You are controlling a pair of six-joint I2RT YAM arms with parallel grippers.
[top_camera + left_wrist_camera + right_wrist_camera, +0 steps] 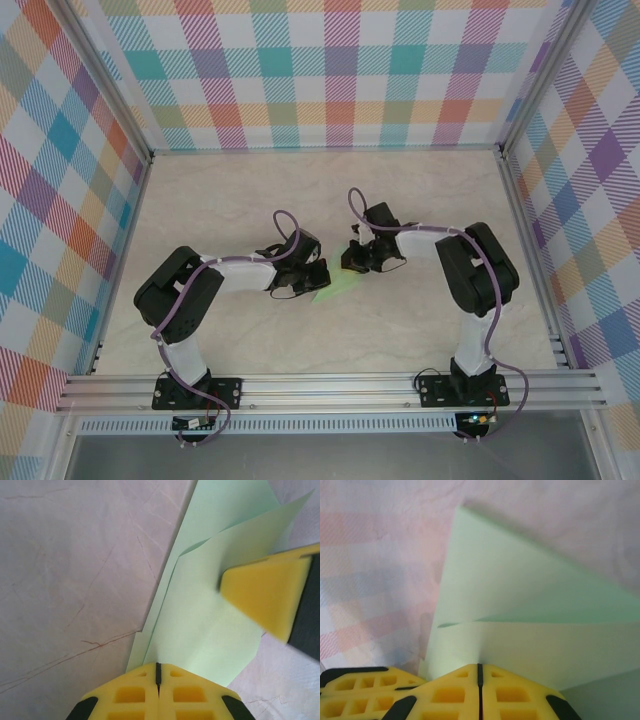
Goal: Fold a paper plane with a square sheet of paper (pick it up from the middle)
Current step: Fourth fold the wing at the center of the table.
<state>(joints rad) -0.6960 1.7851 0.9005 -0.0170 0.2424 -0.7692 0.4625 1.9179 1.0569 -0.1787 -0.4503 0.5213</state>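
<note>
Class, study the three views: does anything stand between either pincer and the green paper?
Nothing visible stands in the way. The left pincer is shut directly on the folded green paper, and the right pincer, also shut, is sliding over the top of it, pressing it against the table.

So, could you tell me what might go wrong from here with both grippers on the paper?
1. The left gripper appears shut on the partly folded green paper while the right gripper presses and slides over it; a hard drag could tear it.
2. Its layers gape rather than lying flat, so the folds may spring open on release.
3. The grippers sit very close together and could bump.
</note>
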